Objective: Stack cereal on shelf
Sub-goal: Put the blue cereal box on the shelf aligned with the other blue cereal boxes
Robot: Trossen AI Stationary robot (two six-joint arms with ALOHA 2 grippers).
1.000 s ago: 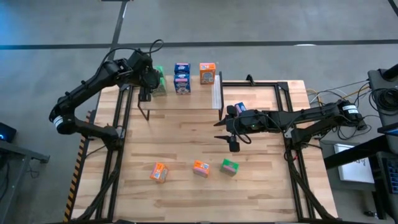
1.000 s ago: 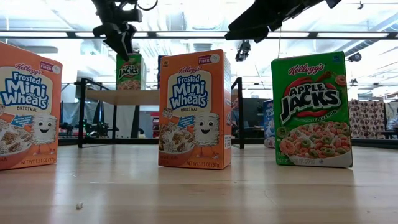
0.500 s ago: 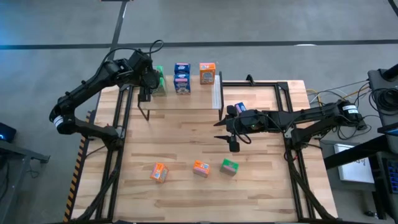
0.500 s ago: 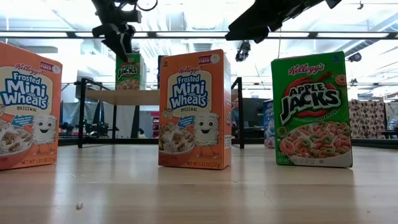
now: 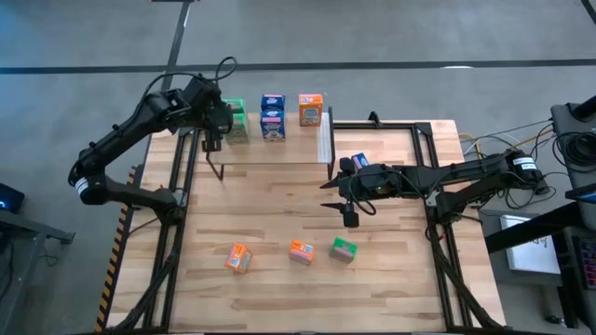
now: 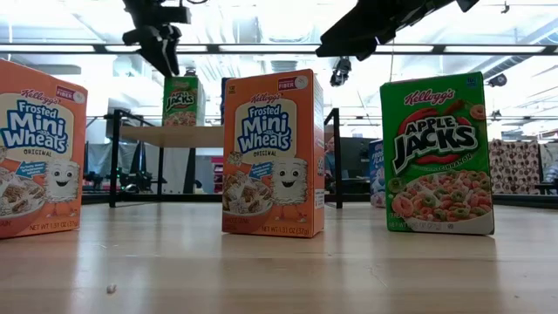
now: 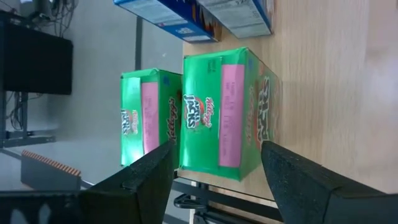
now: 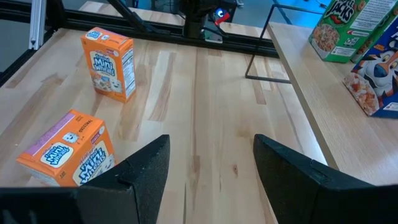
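High view: the left gripper (image 5: 213,141) hangs open and empty at the shelf's (image 5: 279,149) left end beside the green boxes (image 5: 237,121), the right gripper (image 5: 350,219) open and empty over mid-table. Low view: near the front table edge stand two orange Kellogg's Frosted Mini Wheats boxes (image 6: 272,153) and a green Apple Jacks box (image 6: 436,153). Left wrist view: two green Apple Jacks boxes (image 7: 227,115) sit on the shelf between spread fingers (image 7: 305,180).

Two dark jointed arms (image 5: 130,140) with black cables and white wrist bands.
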